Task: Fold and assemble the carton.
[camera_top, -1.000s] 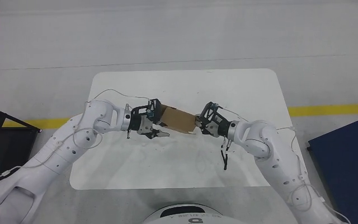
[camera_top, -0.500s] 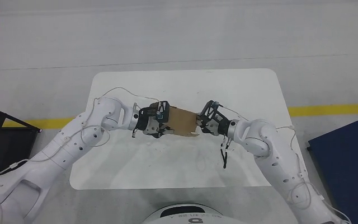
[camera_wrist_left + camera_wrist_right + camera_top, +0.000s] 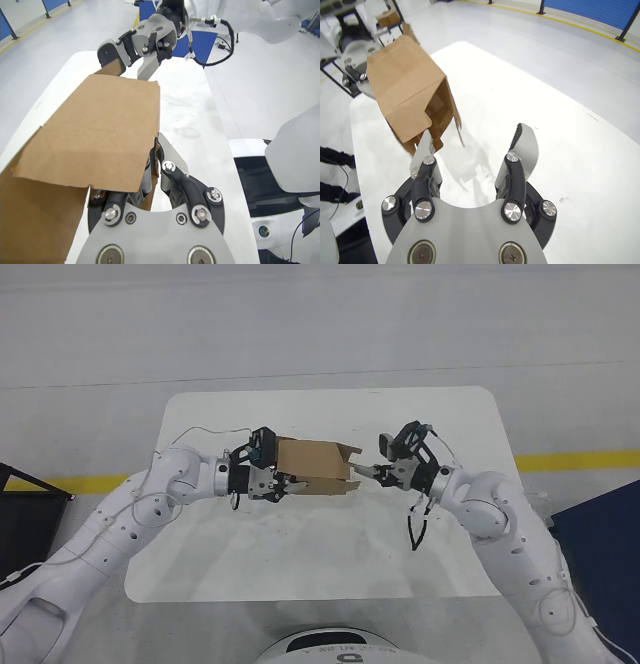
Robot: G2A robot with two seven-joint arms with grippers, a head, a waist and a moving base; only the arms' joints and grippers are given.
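Mid-frame over the surface (image 3: pixel 440 424), the carton (image 3: pixel 312 466) is an open tube — left jaws pinch it, right jaws spread — end flaps not yet folded.

Plain brown carton (image 3: pixel 312 467); white table (image 3: pixel 330 554) with faint dark scuffs; yellow stripe (image 3: pixel 580 461) on pale grey floor (image 3: pixel 300 324).

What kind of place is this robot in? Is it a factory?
Probably a workshop or test hall: bare grey floor with a yellow line, blue barrier panels, and one white table.
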